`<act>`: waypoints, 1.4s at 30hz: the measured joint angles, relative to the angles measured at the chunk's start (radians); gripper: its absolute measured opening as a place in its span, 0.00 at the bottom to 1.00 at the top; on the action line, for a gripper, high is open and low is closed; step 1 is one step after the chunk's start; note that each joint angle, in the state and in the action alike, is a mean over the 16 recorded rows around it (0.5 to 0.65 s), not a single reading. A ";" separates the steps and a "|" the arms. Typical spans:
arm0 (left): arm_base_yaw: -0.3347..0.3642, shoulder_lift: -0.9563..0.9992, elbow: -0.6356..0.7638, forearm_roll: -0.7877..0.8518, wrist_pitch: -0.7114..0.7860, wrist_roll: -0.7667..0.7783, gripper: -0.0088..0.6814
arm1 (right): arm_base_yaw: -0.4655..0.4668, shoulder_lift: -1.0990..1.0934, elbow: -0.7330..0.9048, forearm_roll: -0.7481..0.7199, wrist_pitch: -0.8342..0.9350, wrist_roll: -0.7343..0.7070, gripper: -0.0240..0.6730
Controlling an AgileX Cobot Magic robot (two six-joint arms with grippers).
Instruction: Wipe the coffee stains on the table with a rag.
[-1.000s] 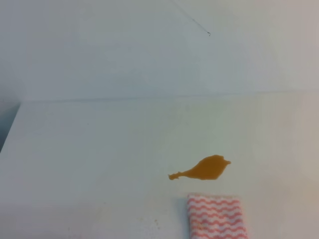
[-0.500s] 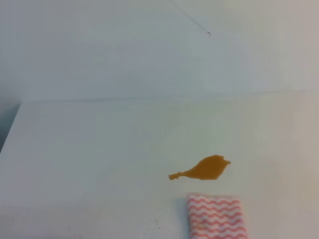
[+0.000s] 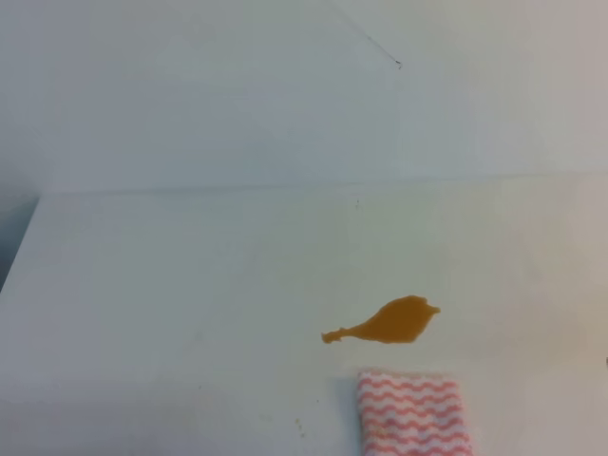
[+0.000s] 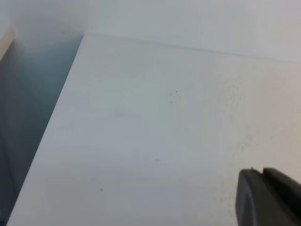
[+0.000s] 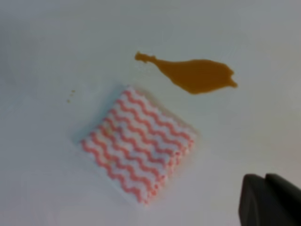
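Note:
The coffee stain is an orange-brown teardrop puddle with a thin tail pointing left, on the white table. The rag, folded with pink-red and white wavy stripes, lies flat just in front of the stain and apart from it. In the right wrist view the rag lies below and left of the stain. My right gripper shows as dark fingers pressed together at the bottom right, clear of the rag. My left gripper looks the same, shut and empty over bare table. Neither gripper shows in the exterior view.
The table's left edge drops to a darker grey-blue floor. A white wall rises behind the table's back edge. A few tiny dark specks dot the tabletop.

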 joint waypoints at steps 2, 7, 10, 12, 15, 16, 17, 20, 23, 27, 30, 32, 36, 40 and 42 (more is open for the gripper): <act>0.000 0.000 0.000 0.000 0.000 0.000 0.01 | 0.023 0.107 -0.003 0.067 -0.031 -0.092 0.03; 0.000 0.000 -0.003 0.000 0.000 0.000 0.01 | 0.116 0.368 -0.042 0.179 -0.107 -0.247 0.03; 0.000 0.000 -0.003 0.000 0.000 0.000 0.01 | 0.193 0.508 -0.080 0.190 -0.152 -0.285 0.05; 0.000 0.000 -0.003 0.000 0.000 0.000 0.01 | 0.249 0.591 -0.109 0.182 -0.176 -0.292 0.09; 0.000 0.000 -0.003 0.000 0.000 0.000 0.01 | 0.337 0.698 -0.157 0.164 -0.201 -0.295 0.17; 0.000 0.000 -0.003 0.000 0.000 0.000 0.01 | 0.366 0.729 -0.173 0.156 -0.210 -0.295 0.20; 0.000 0.000 -0.003 0.000 0.000 0.000 0.01 | 0.395 0.759 -0.189 0.146 -0.220 -0.295 0.24; 0.000 0.000 0.000 0.000 0.000 0.000 0.01 | 0.471 0.836 -0.231 0.117 -0.256 -0.290 0.35; 0.000 0.000 0.008 0.000 -0.003 0.000 0.01 | 0.528 0.903 -0.266 0.091 -0.297 -0.283 0.46; 0.000 0.000 0.011 0.000 -0.003 0.000 0.01 | 0.575 0.976 -0.296 0.061 -0.349 -0.278 0.56; 0.000 0.000 0.014 0.000 -0.003 0.000 0.01 | 0.592 1.020 -0.309 0.039 -0.383 -0.274 0.56; 0.000 0.000 0.014 0.000 -0.003 0.000 0.01 | 0.597 1.043 -0.315 0.030 -0.400 -0.271 0.51; 0.000 0.000 0.011 0.000 -0.003 0.000 0.01 | 0.599 1.071 -0.327 0.017 -0.412 -0.255 0.38; 0.000 0.000 0.008 0.000 0.000 0.000 0.01 | 0.597 1.071 -0.337 0.002 -0.418 -0.221 0.25; 0.000 0.000 0.008 0.000 0.000 0.000 0.01 | 0.592 1.062 -0.344 -0.005 -0.432 -0.201 0.18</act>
